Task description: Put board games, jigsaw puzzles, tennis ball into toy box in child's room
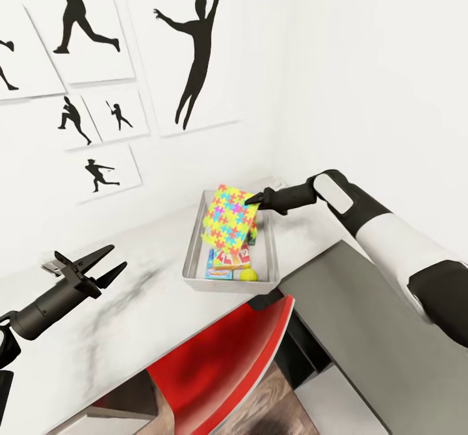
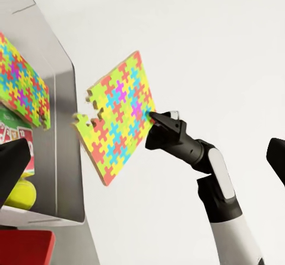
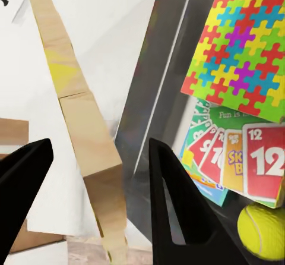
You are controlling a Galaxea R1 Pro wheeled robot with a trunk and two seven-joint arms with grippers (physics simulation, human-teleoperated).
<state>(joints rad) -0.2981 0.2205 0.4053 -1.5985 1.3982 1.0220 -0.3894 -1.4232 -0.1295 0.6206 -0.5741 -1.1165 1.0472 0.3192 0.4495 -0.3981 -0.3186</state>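
Right pincer (image 1: 255, 199) closed on the upper edge of a jigsaw puzzle (image 1: 229, 220), holding the sheet tilted above the toy box (image 1: 192, 246); in the left wrist view the same sheet (image 2: 116, 115) hangs clear of the box wall (image 2: 59, 128), pinched at one edge by the pincer (image 2: 155, 117). Left pincer (image 1: 97, 264) spread wide, holding nothing, hovering over the near part of the light grey surface (image 1: 130, 305), well apart from the box.

Toy box resting toward the far right end of the surface, near the wall corner. Inside it: a second jigsaw puzzle (image 3: 243, 57) lying over board games (image 3: 237, 152), one green with number cards printed on it; a blue-edged box (image 1: 218, 272) at the near end; a tennis ball (image 1: 247, 274) in the near right corner of the box, touching the games. Red chair (image 1: 227, 350) tucked below the surface's near edge. Black sports silhouettes (image 1: 195, 51) on the white wall behind.
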